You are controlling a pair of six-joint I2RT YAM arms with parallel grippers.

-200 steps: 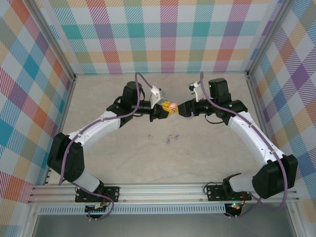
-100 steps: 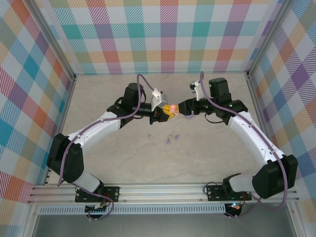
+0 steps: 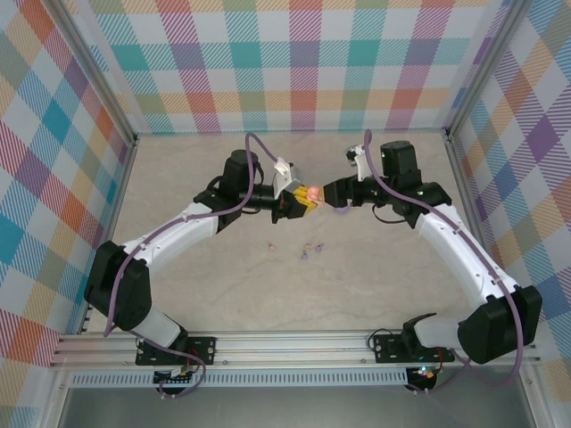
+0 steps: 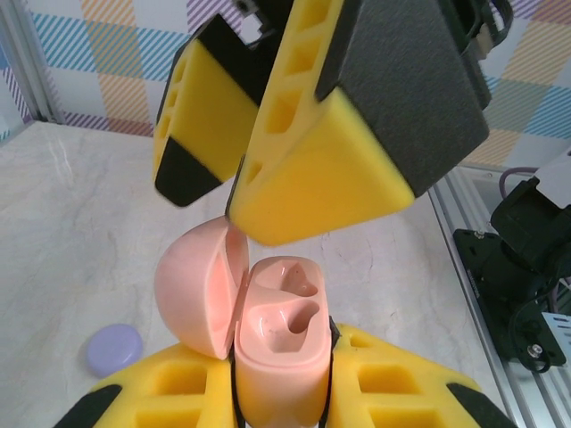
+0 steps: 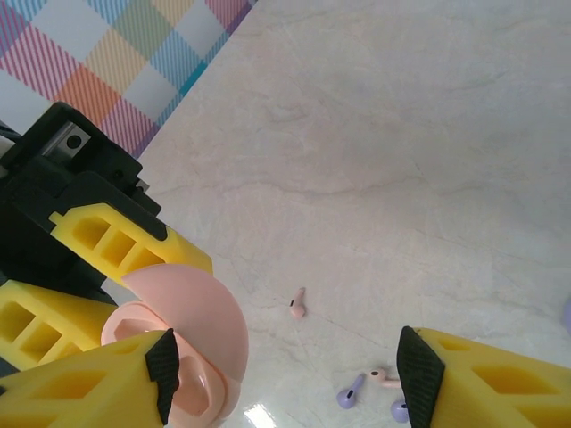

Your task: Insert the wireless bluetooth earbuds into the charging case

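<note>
Pink charging case (image 4: 278, 361); lilac, pink earbuds (image 5: 350, 393); plaid walls (image 3: 303, 62); marbled beige table (image 3: 375, 267).

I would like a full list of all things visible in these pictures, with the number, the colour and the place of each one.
charging case: one, pale pink, lid open, both sockets empty, held above the table
pink earbuds: two, pale pink, loose on the table
lilac earbuds: two, lilac, on the table beside one pink earbud; one partly hidden by a finger
disc: one, lilac, round, flat on the table
table: one, pale, marbled
walls: checked in many colours, around the table
left gripper: yellow and black fingers, shut on the charging case
right gripper: yellow and black fingers, open, close to the case, holding nothing
</note>
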